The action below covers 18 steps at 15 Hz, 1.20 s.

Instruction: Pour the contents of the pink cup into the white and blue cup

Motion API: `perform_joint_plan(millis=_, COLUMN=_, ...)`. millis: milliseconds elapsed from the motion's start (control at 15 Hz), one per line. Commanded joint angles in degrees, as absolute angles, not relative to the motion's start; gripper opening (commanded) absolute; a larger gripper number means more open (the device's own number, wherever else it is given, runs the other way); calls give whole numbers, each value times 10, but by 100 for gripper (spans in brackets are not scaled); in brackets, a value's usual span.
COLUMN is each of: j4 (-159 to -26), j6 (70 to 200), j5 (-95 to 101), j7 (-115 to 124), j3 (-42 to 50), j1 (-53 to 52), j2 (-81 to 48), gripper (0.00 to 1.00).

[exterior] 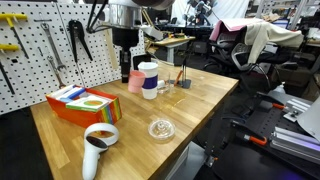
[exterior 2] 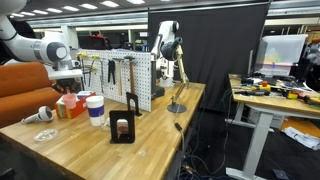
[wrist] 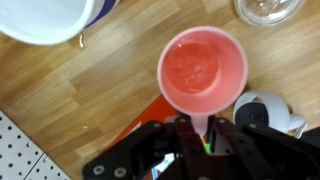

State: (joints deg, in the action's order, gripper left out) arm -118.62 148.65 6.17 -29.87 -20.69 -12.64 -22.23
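The pink cup [wrist: 203, 68] fills the middle of the wrist view, seen from above, and I cannot make out its contents. My gripper [wrist: 203, 132] is shut on its handle, which is pinched between the two fingers. In both exterior views the pink cup [exterior: 135, 82] [exterior 2: 79, 104] is just under the gripper [exterior: 125, 62], close beside the white and blue cup [exterior: 149, 80] [exterior 2: 96, 108]. The white rim of that taller cup shows at the top left of the wrist view [wrist: 45, 20].
An orange box [exterior: 85, 106] lies near the cups. A white round device [exterior: 98, 140] and a clear glass dish [exterior: 160, 129] sit nearer the table's front edge. A pegboard with tools [exterior: 50, 45] stands behind. A black stand [exterior 2: 123, 118] is on the table.
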Motion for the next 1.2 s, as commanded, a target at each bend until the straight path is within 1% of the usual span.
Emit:
perform_joint_plan(millis=0, j4=-1152, j6=1493, j5=32, j7=-336, j3=-225, j1=-105, j2=-224, gripper=4)
perform_joint_plan(millis=200, j4=-1105, j6=1469, j5=33, j7=-347, j3=-221, j1=-105, j2=-233, gripper=4)
perform_joint_plan(millis=467, j4=-1067, j6=1480, j5=25, j7=-367, j3=-220, j1=-95, j2=-240, gripper=4)
perform_joint_plan(millis=867, j4=-1076, j6=1448, j5=-31, j7=-423, j3=-229, j1=-52, j2=-219, gripper=4)
perform_joint_plan(millis=933, j4=-1066, j6=1469, j5=-5, j7=-394, j3=-207, j1=-76, j2=-231, gripper=15)
perform_joint_plan(millis=1133, j4=-1067, j6=1457, j5=-19, j7=-407, j3=-210, j1=-72, j2=-230, gripper=15)
